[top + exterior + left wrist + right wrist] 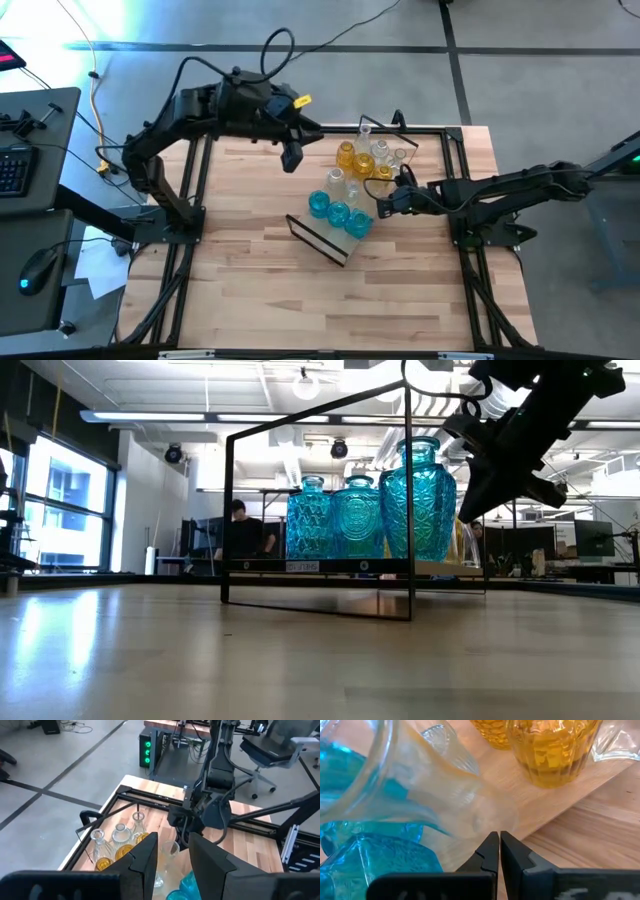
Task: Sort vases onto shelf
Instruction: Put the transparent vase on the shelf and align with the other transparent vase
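The shelf (328, 243) lies slantwise on the table's far middle, a black wire frame (226, 510) at its near end. Three teal vases (338, 212) stand on that near end, with amber vases (362, 163) and clear vases (381, 150) farther along. My left gripper (292, 158) hangs open high above the table, left of the shelf, nothing between its fingers (150, 855). My right gripper (383, 207) is shut, low at the shelf's right side. A clear vase (405, 790) right before its tips looks tilted. My right gripper's shut fingertips (490, 845) come slanting down from the table's right toward the lower body (480, 817) of the tilted clear vase. Whether they touch the glass I cannot tell.
Black rails (195, 200) frame the tabletop on the left, right and far sides. Bare wood (300, 300) fills the near half. A desk with a keyboard (12, 170) stands off the table's left. A person (240, 525) shows in the room beyond.
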Motion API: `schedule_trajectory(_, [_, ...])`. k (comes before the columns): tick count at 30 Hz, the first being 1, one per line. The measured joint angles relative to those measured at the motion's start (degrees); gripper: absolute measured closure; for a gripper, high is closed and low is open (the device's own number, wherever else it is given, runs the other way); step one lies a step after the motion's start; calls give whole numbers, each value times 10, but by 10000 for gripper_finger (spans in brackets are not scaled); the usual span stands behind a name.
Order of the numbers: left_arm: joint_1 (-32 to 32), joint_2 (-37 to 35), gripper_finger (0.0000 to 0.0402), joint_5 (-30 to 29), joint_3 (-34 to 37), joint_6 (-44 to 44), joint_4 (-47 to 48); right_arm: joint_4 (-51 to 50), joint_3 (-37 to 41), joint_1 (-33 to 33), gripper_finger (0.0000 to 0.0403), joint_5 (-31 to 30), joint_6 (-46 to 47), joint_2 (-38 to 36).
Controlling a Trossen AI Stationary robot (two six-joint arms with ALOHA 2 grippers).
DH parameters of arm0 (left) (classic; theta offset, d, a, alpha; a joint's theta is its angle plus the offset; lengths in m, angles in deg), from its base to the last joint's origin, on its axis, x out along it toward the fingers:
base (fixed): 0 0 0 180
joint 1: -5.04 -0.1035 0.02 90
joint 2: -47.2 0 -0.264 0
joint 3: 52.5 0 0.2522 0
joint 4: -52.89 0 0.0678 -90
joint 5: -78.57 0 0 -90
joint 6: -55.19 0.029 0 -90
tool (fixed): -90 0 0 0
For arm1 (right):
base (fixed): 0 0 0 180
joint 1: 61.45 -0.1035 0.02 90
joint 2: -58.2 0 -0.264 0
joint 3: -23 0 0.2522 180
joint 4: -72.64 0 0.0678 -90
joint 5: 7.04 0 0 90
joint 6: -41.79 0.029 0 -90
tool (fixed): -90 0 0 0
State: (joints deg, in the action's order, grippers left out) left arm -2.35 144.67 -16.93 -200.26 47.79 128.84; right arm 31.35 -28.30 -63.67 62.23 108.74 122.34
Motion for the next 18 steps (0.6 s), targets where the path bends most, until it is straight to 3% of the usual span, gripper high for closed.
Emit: schedule_trajectory(18, [30, 0, 300, -27, 0, 1, 31, 36, 0, 0, 403, -2, -29, 0])
